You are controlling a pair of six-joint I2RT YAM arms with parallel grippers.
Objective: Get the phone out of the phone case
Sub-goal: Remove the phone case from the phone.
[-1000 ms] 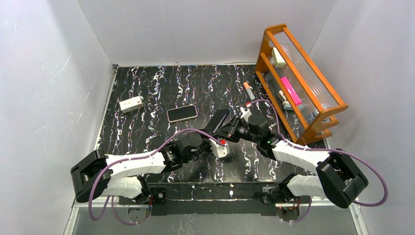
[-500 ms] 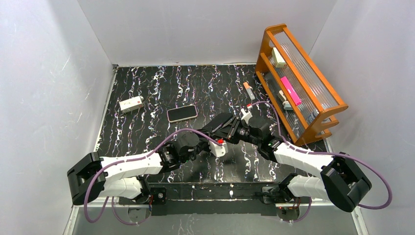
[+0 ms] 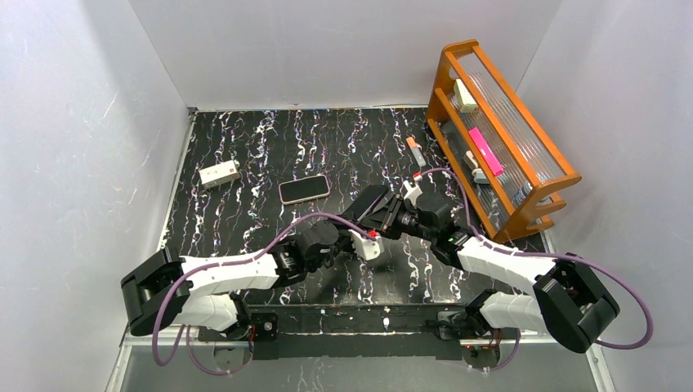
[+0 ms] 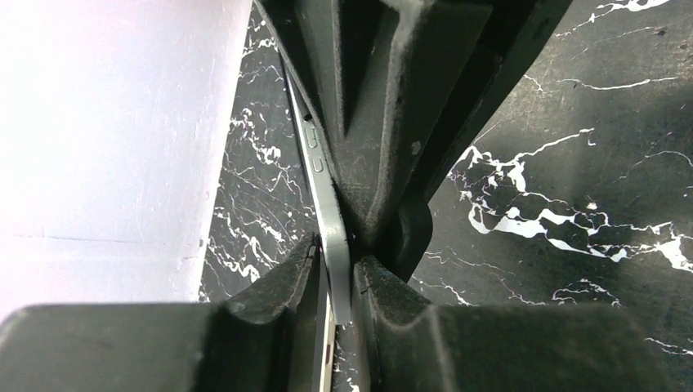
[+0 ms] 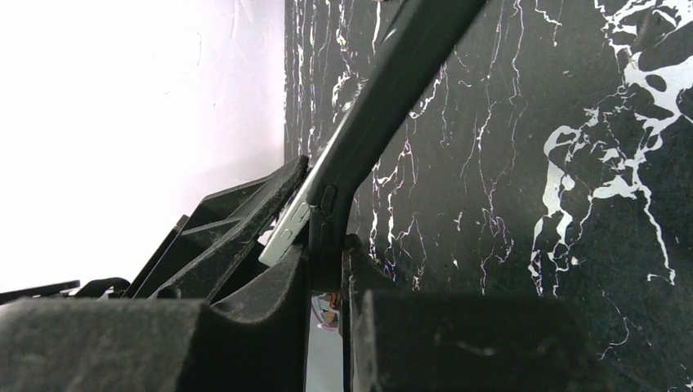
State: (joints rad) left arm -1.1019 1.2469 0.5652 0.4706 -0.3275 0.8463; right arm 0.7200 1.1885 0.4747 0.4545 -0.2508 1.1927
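Note:
A phone in a black case is held on edge above the table's middle, between both grippers. My left gripper is shut on the phone's silver edge, seen between its fingers in the left wrist view. My right gripper is shut on the black case, which rises up and away in the right wrist view. There the silver phone edge shows peeled slightly away from the case at the left, beside the left gripper's finger.
A second phone with a pinkish rim lies flat on the black marble table, behind the grippers. A white box lies at the left. A wooden rack stands at the right, with a small orange-white item beside it.
Both grippers stay clamped. The held phone and case have tilted a little and sit about as high as a second ago. The left arm has shifted slightly.

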